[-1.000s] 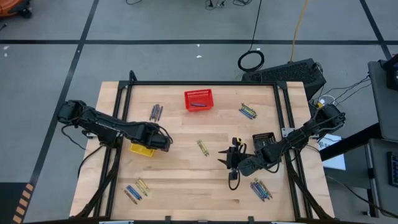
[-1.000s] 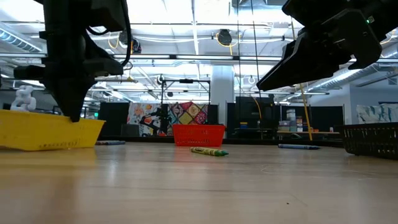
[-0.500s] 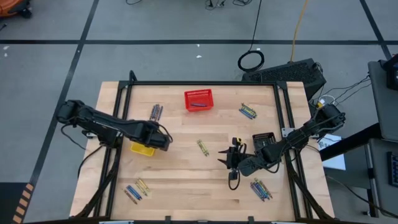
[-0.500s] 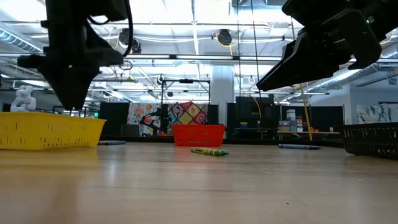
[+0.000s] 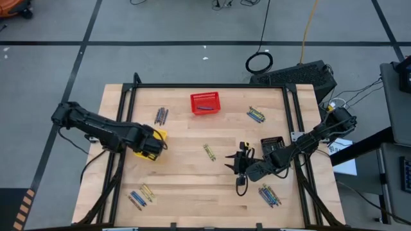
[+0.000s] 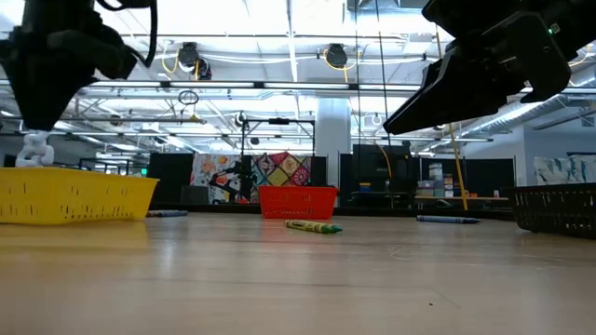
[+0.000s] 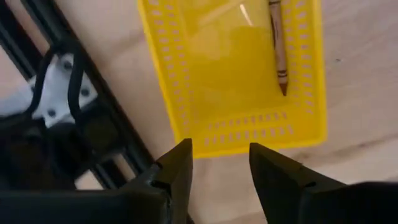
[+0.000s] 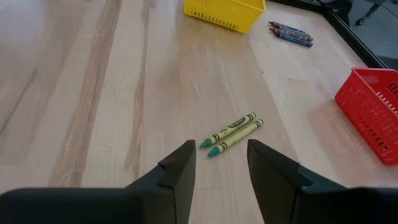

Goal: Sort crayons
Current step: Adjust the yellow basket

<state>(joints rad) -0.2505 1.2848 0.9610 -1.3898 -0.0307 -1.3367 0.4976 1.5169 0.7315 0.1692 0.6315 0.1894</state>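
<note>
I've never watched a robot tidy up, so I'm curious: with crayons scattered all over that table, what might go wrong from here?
The left gripper hangs open right over the yellow basket's rim; coming down, it might nudge the basket and the brown crayon inside.

The right gripper faces two yellow-green crayons lying side by side; its jaws could pinch both, or roll one away.

The black basket sits close beside the right arm, so a swing might bump it.
</note>
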